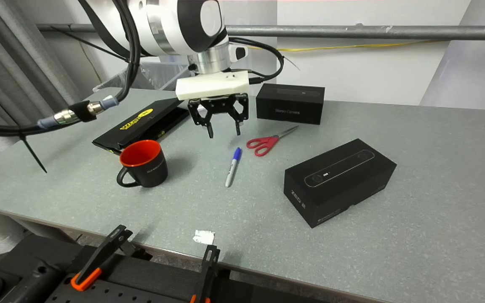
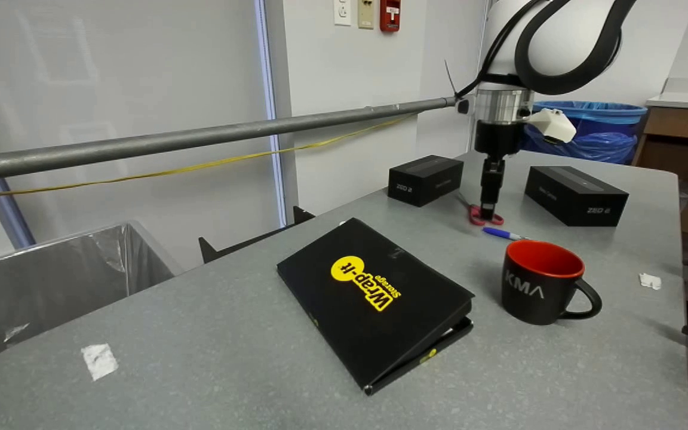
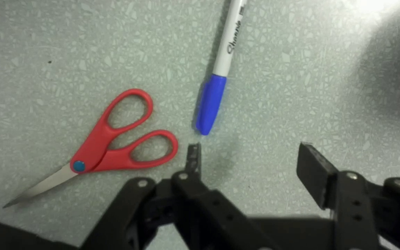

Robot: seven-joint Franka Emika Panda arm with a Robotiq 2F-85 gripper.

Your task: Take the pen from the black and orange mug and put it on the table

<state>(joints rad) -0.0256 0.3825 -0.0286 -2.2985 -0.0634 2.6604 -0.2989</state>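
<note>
The pen (image 1: 233,167), with a white barrel and blue cap, lies flat on the grey table (image 1: 436,176). It also shows in an exterior view (image 2: 501,233), and in the wrist view (image 3: 222,66) its far end is cut off. The black and orange mug (image 1: 150,171) stands upright on the table, apart from the pen, and also shows in an exterior view (image 2: 535,295). Nothing sticks out above its rim. My gripper (image 1: 225,134) is open and empty above the table, behind the pen's cap end. In the wrist view the fingers (image 3: 249,144) are apart, with the cap just beyond the left fingertip.
Red scissors (image 3: 116,139) lie beside the pen's cap end. Two black boxes (image 1: 339,181) (image 1: 291,103) stand nearby. A flat black case with yellow lettering (image 2: 374,298) lies beside the mug. White scraps (image 1: 203,237) are on the table. A pipe (image 1: 364,31) runs along the wall.
</note>
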